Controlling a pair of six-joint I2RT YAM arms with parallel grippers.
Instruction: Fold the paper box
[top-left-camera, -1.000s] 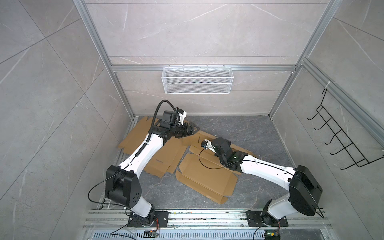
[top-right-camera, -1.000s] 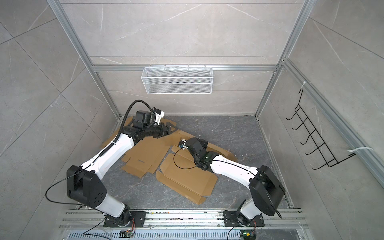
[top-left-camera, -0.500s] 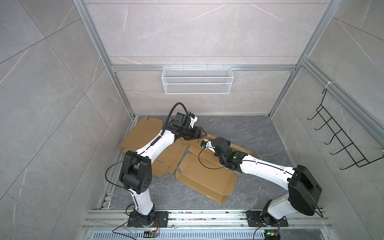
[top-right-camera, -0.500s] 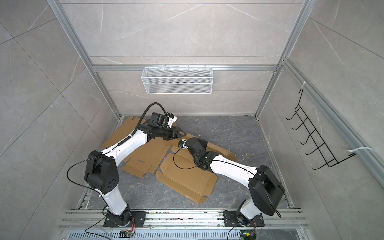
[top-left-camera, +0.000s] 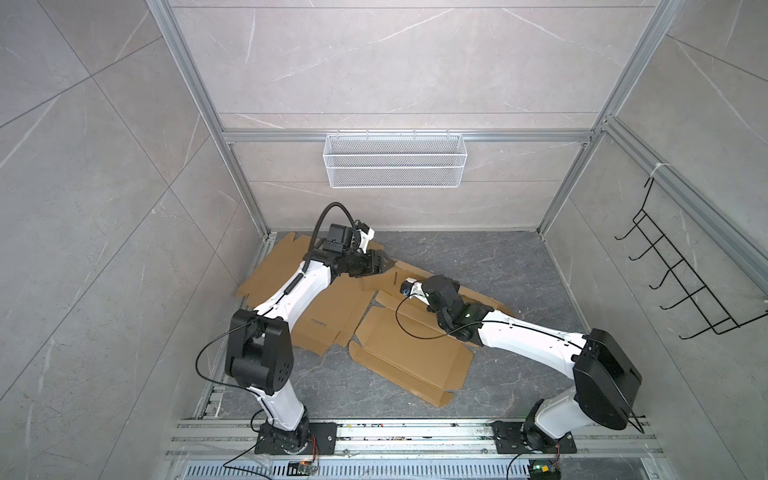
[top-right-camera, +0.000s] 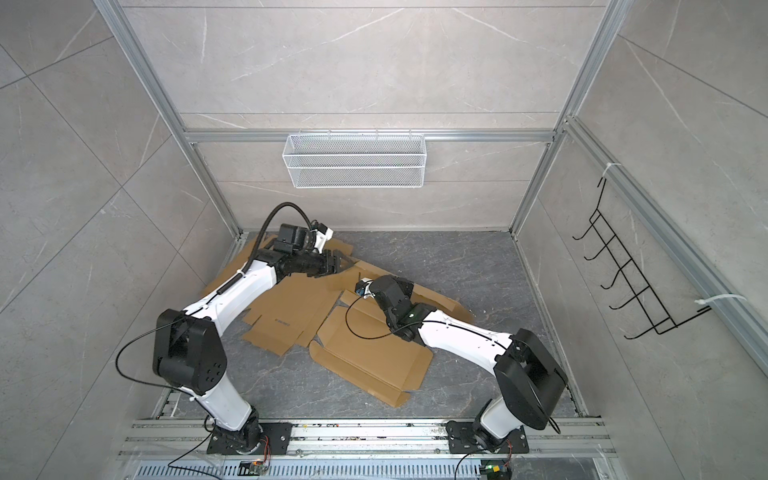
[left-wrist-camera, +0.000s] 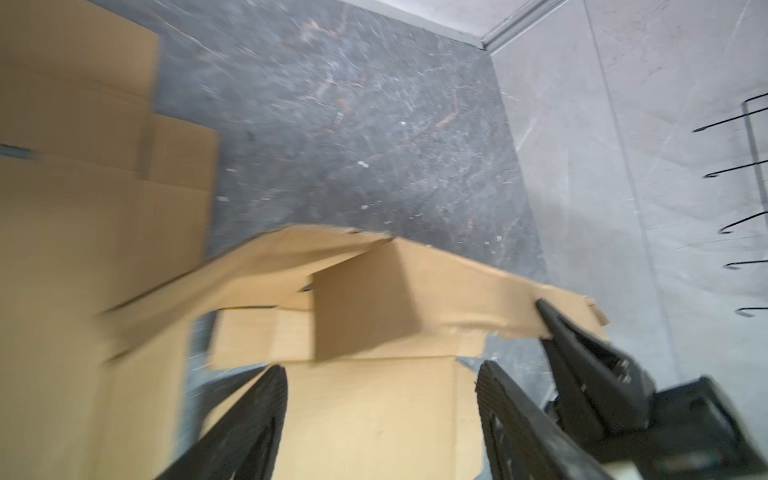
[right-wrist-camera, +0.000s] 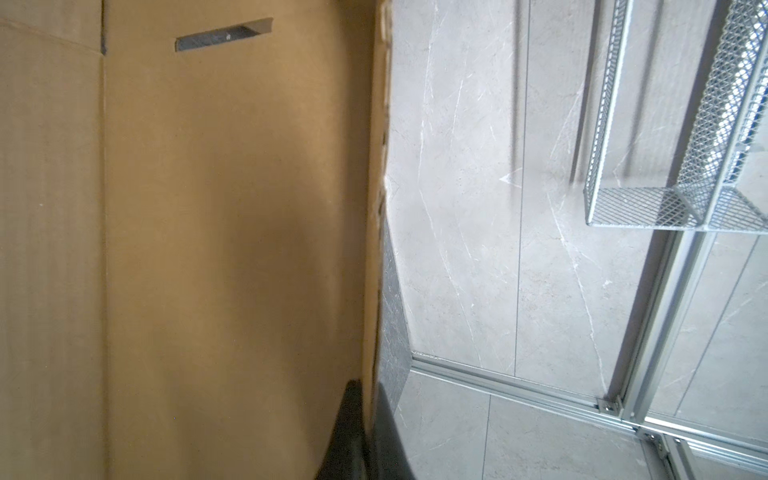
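Observation:
The paper box (top-left-camera: 478, 297) is a flat brown cardboard blank on the dark floor, and one panel (left-wrist-camera: 365, 307) of it is lifted off the floor. My right gripper (right-wrist-camera: 368, 399) is shut on that panel's edge; its fingers (left-wrist-camera: 582, 345) also show in the left wrist view. In both top views the right wrist (top-left-camera: 440, 291) hides those fingers. My left gripper (top-left-camera: 380, 264) (top-right-camera: 340, 262) hovers open just behind the raised panel. Cardboard lies under its spread fingers (left-wrist-camera: 278, 374), which clasp nothing.
Other flat cardboard blanks lie around: a large one at the front (top-left-camera: 411, 353), one under the left arm (top-left-camera: 328, 311), one at the back left (top-left-camera: 274, 270). A wire basket (top-left-camera: 395, 160) hangs on the back wall and a black hook rack (top-left-camera: 685, 274) on the right wall.
The left arm has swung its elbow and carried its gripper slightly right, toward the raised panel, and back again. The right arm and its grip have not moved.

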